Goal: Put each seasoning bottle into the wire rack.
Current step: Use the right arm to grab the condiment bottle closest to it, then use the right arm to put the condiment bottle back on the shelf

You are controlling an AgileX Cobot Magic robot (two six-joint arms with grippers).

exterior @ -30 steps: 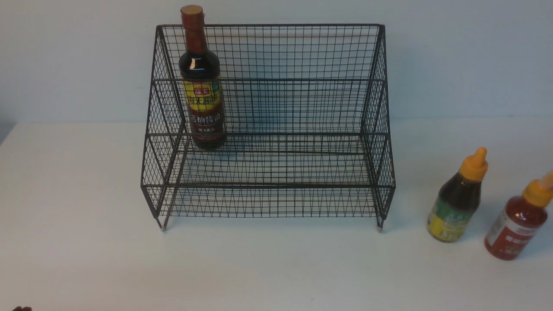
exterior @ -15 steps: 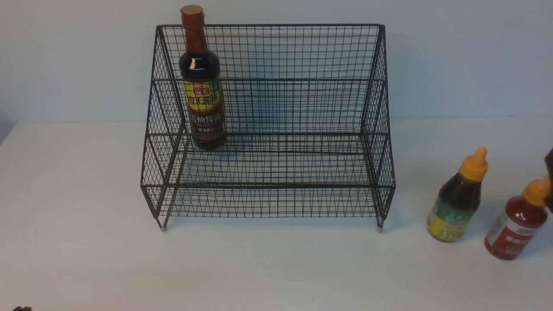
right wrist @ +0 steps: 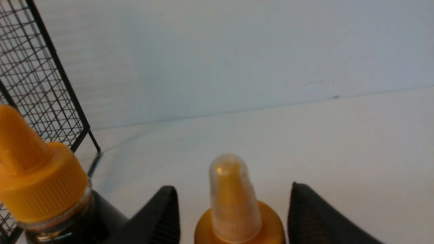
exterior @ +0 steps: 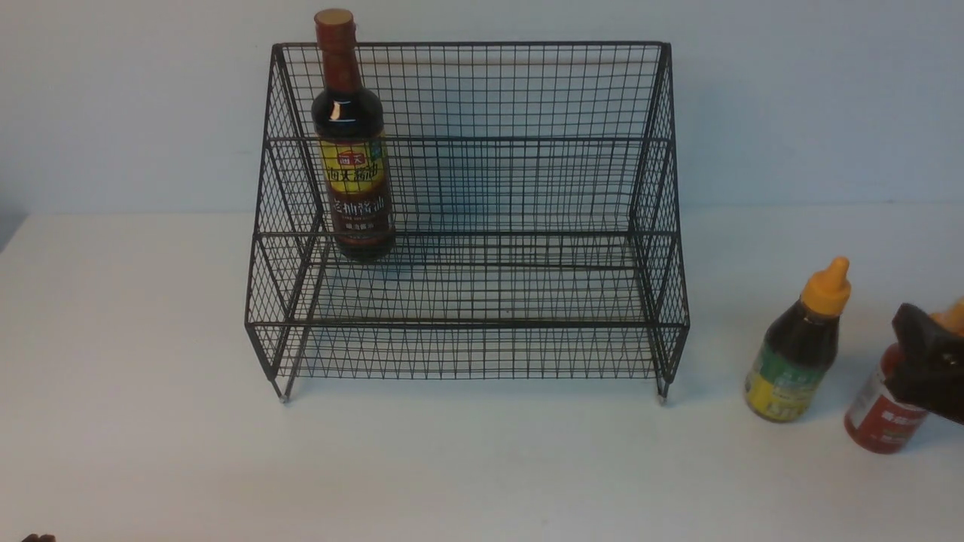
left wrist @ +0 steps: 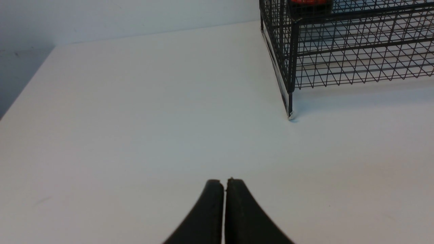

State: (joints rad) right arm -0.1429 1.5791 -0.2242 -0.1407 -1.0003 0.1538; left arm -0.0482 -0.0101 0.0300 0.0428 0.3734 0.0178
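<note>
1 of the 3 bottles is already sitting in the wire rack (exterior: 467,44): the tall soy-sauce bottle (exterior: 352,173) is standing upright at the left end of the upper tier, against the back mesh. The other 2 are standing on the table (exterior: 151,376) to the right of the rack, so about a third of the job is looking done. The dark squeeze bottle (exterior: 798,354) is standing nearer the rack, and the red squeeze bottle (exterior: 877,421) is just beside it, close to the picture's right edge. The right gripper (right wrist: 233,187) is straddling the red bottle's orange cap, its fingers (right wrist: 162,217) standing apart with a thin gap showing on each side, so it is not looking like a grip yet. The left gripper (left wrist: 224,181) is hanging over bare table near the rack's front left foot, its tips pressed together on nothing. In the front view the right gripper is covering the red bottle's shoulder and most of its cap, and the arm is running off the frame. The right wrist view is cutting both squeeze bottles off below their caps, so whether the fingers are touching the body lower down is not showing. The small label print is not reading clearly, and the lower tier is showing no bottle
</note>
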